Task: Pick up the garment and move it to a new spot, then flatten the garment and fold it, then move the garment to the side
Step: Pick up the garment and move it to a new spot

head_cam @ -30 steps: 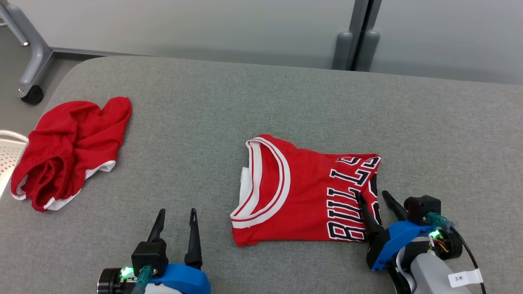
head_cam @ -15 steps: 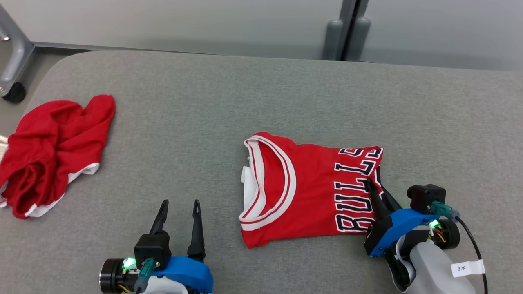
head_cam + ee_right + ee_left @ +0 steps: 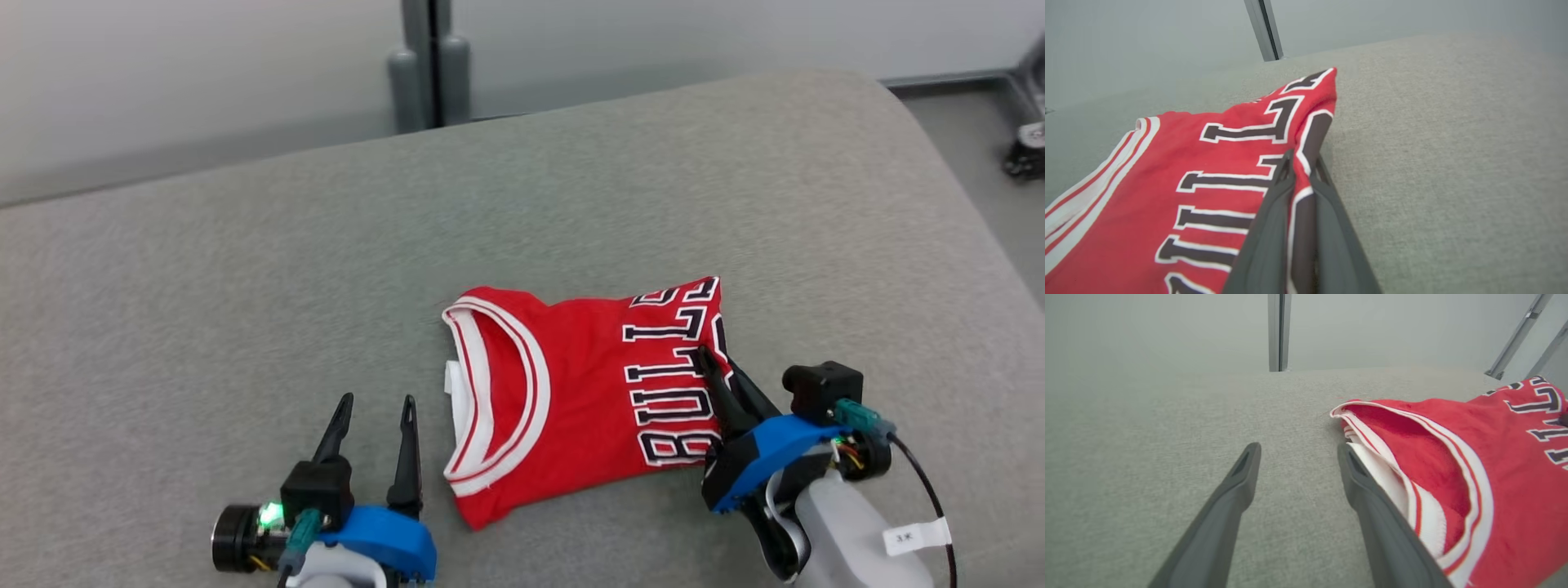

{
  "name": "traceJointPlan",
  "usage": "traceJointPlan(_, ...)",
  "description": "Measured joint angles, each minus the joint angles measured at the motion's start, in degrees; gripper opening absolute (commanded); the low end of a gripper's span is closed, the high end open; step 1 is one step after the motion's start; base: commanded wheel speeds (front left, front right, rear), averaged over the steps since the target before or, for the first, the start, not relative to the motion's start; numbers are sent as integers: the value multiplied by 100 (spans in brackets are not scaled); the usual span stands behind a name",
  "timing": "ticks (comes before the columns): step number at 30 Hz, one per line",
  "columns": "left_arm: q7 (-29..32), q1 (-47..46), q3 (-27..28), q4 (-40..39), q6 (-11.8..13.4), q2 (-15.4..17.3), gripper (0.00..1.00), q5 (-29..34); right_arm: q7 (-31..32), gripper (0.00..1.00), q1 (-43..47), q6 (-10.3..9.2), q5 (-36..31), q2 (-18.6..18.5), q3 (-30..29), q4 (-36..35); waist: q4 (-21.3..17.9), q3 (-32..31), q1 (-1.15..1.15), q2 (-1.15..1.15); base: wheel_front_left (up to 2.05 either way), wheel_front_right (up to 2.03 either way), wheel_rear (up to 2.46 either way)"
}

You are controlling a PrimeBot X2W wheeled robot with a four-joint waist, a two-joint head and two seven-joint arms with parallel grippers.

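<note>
Grey padded surface (image 3: 245, 286) carries the folded red jersey (image 3: 571, 392), whose lettered edge my right gripper (image 3: 717, 359) pinches tight, I judge to drag it aside, while my left gripper (image 3: 377, 400) rests wide open just beside the collar.

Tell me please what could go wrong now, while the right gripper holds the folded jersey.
The right gripper is shut on only one edge of the jersey; lifting or dragging may open the fold. The left gripper stands open beside the collar, holding nothing, so that side may trail and bunch.
</note>
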Motion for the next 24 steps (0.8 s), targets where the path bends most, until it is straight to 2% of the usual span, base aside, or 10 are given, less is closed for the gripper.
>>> traceJointPlan(7,0,-119,-55,33,9,-3,100,-48,-2,0,19,0,152,-8,291,-237,-1006,-36,0,0,0,0,0)
traceJointPlan(13,0,-234,-40,69,5,-10,100,-7,0,0,39,0,169,-13,346,-361,-1542,-83,-1,0,0,0,0)
traceJointPlan(18,0,-315,-45,108,-30,-9,100,56,0,0,41,0,66,-13,250,-372,-1592,-32,-1,0,0,0,0)
traceJointPlan(24,0,-356,-70,190,-27,-5,100,82,1,0,-288,0,-249,-62,-122,-266,-1294,65,-1,0,0,0,0)
